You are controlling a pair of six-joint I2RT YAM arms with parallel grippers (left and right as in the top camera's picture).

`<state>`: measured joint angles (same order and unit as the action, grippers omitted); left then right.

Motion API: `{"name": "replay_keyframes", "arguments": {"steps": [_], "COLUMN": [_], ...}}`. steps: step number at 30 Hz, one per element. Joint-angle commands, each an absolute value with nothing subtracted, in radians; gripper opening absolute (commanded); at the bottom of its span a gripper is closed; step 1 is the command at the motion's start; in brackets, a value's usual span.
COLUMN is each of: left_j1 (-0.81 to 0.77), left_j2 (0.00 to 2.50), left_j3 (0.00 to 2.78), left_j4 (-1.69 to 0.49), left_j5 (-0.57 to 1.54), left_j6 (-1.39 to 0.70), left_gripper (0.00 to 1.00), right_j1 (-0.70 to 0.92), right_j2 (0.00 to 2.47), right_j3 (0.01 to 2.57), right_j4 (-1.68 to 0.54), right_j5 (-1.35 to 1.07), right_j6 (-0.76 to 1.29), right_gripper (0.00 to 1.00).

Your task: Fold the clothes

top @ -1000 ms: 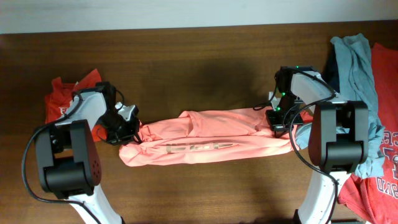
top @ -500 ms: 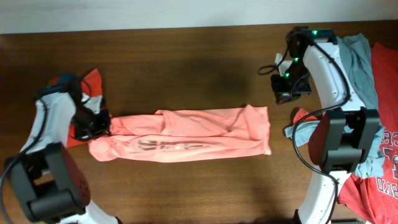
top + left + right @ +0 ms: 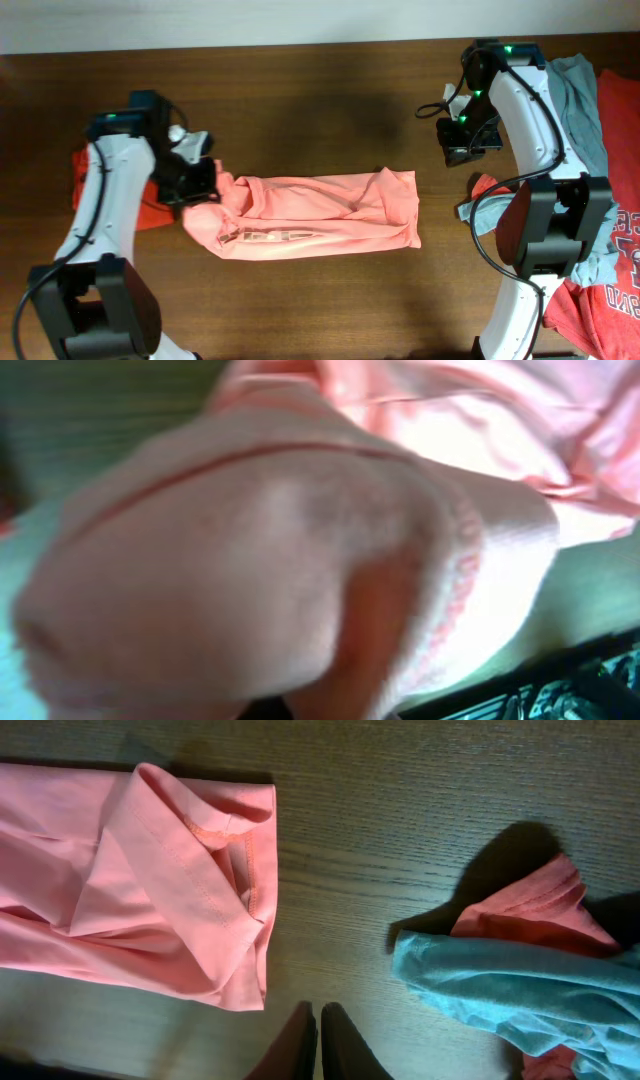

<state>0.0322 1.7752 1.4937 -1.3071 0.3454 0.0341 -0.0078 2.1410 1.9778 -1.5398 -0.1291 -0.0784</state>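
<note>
Folding is only partly done. One pink shirt (image 3: 320, 212) lies in the middle of the bench (image 3: 300, 90). Its sides are folded in, so it makes one long thin strip with the letters on top. It is not yet folded end to end, so I think it has to be made short and neat next.

The left jaws are closed on the left end of the pink shirt. Pink cloth fills much of the left wrist view. The right jaws are pressed together and hold nothing. They hang over bare wood, well apart from the right end of the strip.

The other clothes all look unfolded, except one. One red-orange shirt (image 3: 85, 165) lies folded at the left side, partly hidden by the left arm (image 3: 105, 210). On the right side there is a messy heap behind the right arm (image 3: 530, 100). It has one grey-teal shirt (image 3: 580, 95) and some red cloth (image 3: 620, 110) with letters on it. I cannot tell if the red cloth is one shirt or two.

So I count two arms and at least four shirts. Most of the job is left.
</note>
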Motion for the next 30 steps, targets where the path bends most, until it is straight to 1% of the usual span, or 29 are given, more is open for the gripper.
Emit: {"name": "replay_keyframes", "arguments": {"steps": [1,4,7,15,22,26,28,30], "left_j1": [-0.035,-0.107,-0.161,-0.227,-0.319,-0.376,-0.403,-0.421], "left_j2": [1.754,1.757,1.768,1.789,1.882,1.898,1.898,1.899], "left_j3": [1.509,1.508,1.507,1.506,1.506,1.506,1.506,1.506], "left_j4": [-1.272,-1.256,-1.23,-1.201,-1.17,-1.134,-1.118,-1.108], "left_j5": [0.372,0.316,0.281,0.279,0.29,0.311,0.31,0.308], "left_j6": [-0.005,-0.017,-0.072,-0.169,-0.336,-0.356,-0.356,-0.356], "left_gripper": [0.01,0.01,0.01,0.01,0.02,0.01,0.05,0.13], "right_j1": [-0.014,-0.014,-0.014,-0.014,-0.014,-0.014,-0.014,-0.014], "right_j2": [2.136,2.136,2.136,2.136,2.136,2.136,2.136,2.136], "right_j3": [1.993,1.993,1.993,1.993,1.993,1.993,1.993,1.993], "right_j4": [-1.547,-1.556,-1.562,-1.568,-1.575,-1.575,-1.576,-1.576], "right_j5": [-0.12,-0.12,-0.12,-0.12,-0.12,-0.12,-0.12,-0.12], "right_j6": [-0.074,-0.075,-0.074,-0.074,-0.074,-0.074,-0.074,-0.074], "right_gripper": [0.09,0.09,0.09,0.1,0.1,0.09,0.09,0.09]}}
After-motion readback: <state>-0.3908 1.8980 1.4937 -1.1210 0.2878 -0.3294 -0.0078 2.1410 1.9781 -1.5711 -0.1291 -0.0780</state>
